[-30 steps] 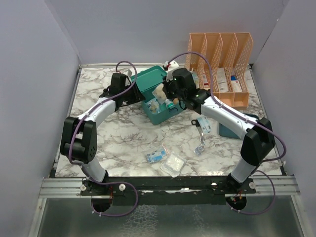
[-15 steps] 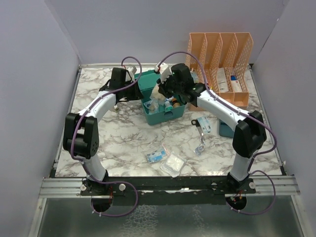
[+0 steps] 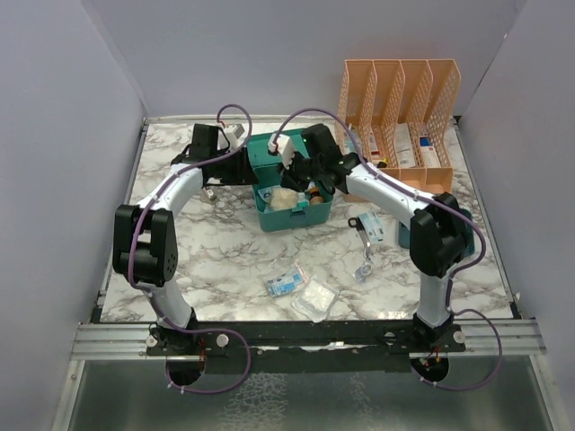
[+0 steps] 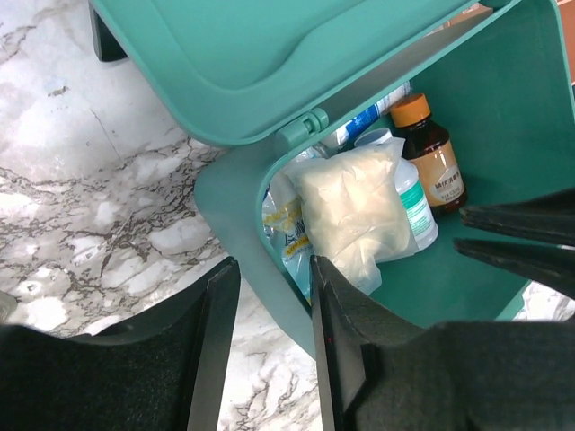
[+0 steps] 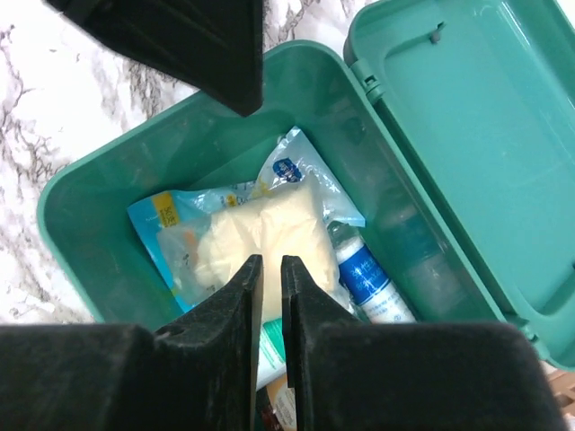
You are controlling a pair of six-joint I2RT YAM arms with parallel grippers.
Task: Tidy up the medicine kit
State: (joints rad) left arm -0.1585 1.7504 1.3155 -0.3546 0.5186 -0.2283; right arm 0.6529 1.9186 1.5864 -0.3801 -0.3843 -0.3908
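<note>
tabletop: marble-patterned (image 3: 180,260)
printed packet: (image 3: 286,283) flat on the tabletop, nearer than the medicine kit (image 3: 296,218), well apart from it
clear packet: (image 3: 315,298) just beside the printed packet, nearer than the kit
blue pack: (image 3: 374,226) near the kit's right front corner, not touching
medicine kit: teal box at the far middle of the tabletop, lid (image 3: 269,151) swung open on its far side
white bag: (image 4: 350,206) puffy, inside the kit on top of a blue-printed sachet (image 5: 296,171)
brown bottle: (image 4: 431,154) orange cap, inside the kit beside a white bottle (image 4: 411,193)
left hand: (image 4: 269,269) at the kit's left side, fingers parted, the kit's wall at the gap, contact unclear
right hand: (image 5: 269,262) over the open kit above the white bag, fingers parted by a slit, holding nothing
file rack: orange (image 3: 400,99), beyond the kit to its right
</note>
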